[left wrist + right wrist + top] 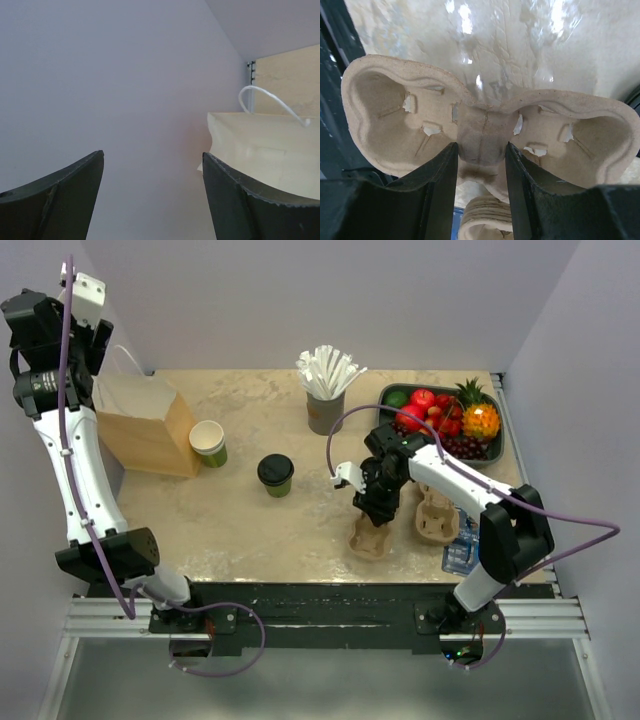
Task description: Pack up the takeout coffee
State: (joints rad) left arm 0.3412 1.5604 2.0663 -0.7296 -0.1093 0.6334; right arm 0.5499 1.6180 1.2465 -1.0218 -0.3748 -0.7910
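Gripping, part-hiding cup carrier (482, 135): right jaws.

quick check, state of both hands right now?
Left hand: open, holding nothing.
Right hand: closed on the middle ridge of the pulp cup carrier.

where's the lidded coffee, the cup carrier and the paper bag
coffee (275, 469): top external view, on its black lid
carrier (481, 134): right wrist view, on the centre bridge between its two wells
bag (143, 428): top external view, on its brown side
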